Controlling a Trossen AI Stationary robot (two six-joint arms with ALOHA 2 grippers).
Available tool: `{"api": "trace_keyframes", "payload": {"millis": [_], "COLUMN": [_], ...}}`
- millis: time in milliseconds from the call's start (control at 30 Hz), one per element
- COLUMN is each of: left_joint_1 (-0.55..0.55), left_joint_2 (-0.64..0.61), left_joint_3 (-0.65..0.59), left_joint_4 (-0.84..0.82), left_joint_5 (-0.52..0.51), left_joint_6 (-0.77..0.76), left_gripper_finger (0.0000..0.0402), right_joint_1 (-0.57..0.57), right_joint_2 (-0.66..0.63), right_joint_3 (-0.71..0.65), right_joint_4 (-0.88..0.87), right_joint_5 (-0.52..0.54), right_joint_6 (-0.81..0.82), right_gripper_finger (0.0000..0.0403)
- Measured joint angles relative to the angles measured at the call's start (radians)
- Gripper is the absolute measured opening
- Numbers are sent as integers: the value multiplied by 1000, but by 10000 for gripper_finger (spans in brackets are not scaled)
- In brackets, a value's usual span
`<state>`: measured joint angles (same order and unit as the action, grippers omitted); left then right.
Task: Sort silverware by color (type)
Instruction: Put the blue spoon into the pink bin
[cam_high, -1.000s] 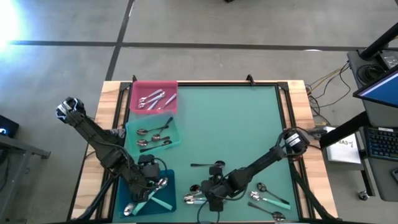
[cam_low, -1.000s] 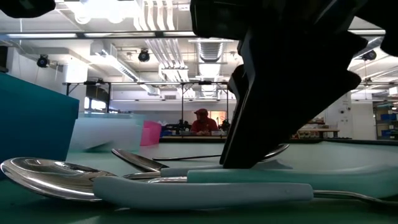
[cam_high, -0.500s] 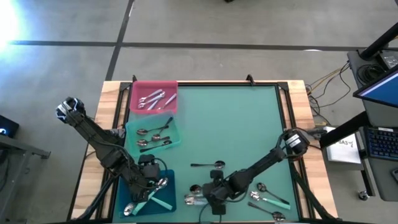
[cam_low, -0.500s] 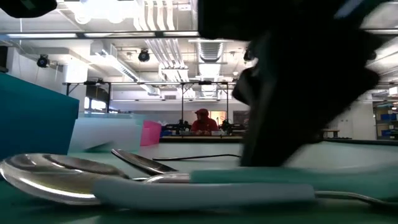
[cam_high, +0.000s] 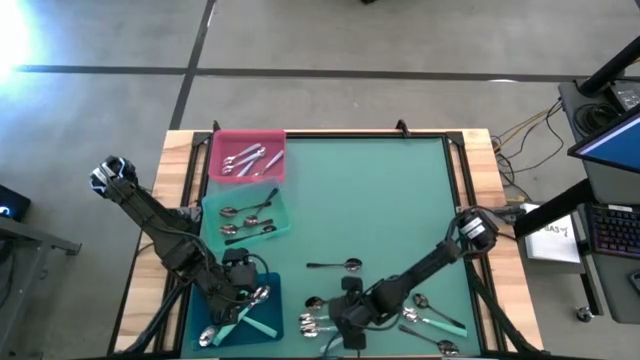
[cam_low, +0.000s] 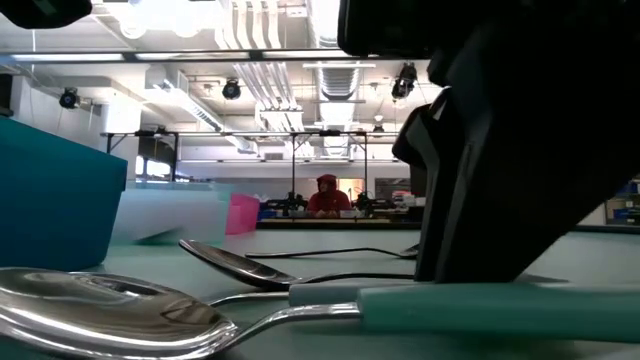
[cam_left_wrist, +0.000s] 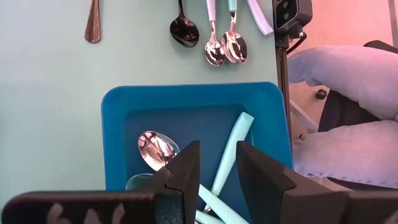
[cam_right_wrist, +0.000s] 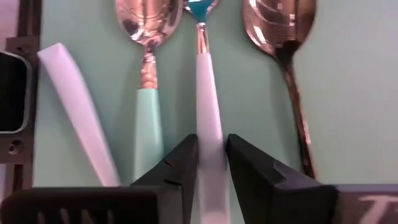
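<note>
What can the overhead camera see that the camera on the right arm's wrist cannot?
Only the high view shows the pink tray, the green tray, the blue tray, and the left gripper over the blue one. Only the right wrist view shows the right gripper with its fingers either side of a white-handled spoon. Both show spoons lying on the green mat.

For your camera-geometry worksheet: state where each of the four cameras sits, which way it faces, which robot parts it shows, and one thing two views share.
High: overhead, facing straight down; both arms, blue tray.
Low: table height, facing the room; a dark gripper looms over a teal-handled spoon.
Left wrist: above the blue tray; left gripper open.
Right wrist: over the table; right gripper straddling a white-handled spoon.
Shared: high and left wrist both show the blue tray.
</note>
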<state>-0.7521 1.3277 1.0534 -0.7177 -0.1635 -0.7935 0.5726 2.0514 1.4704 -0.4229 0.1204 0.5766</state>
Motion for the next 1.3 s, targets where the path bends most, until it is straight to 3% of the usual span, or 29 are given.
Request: {"api": "trace_keyframes", "payload": {"millis": [200,367,533,800,933,1133,1300], "left_joint_1": [0,0,1,1,-4,-15,-7], "left_joint_2": [0,0,0,0,8,47,80], "left_joint_3": [0,0,0,0,-1,-42,-56], "left_joint_4": [0,0,7,82,103,208,308], "left_joint_5": [-1,-15,-98,-125,-232,-362,-590], "left_joint_6": [0,0,0,-12,5,135,234], "left_gripper_finger": [87,87,87,87,87,87,87], "right_joint_1": [-23,-30,-38,-43,-51,-50,-50], "right_joint_2": [-2,-4,-28,-163,-237,-300,-324], "right_joint_3": [1,1,30,76,80,80,80], "right_joint_4": [-69,-72,-96,-150,-142,-145,-139], "right_joint_5": [3,-1,-16,-28,84,350,572], "right_joint_6": [15,17,-14,-126,-180,-234,-309], "right_gripper_finger": [34,33,33,33,33,33,33]}}
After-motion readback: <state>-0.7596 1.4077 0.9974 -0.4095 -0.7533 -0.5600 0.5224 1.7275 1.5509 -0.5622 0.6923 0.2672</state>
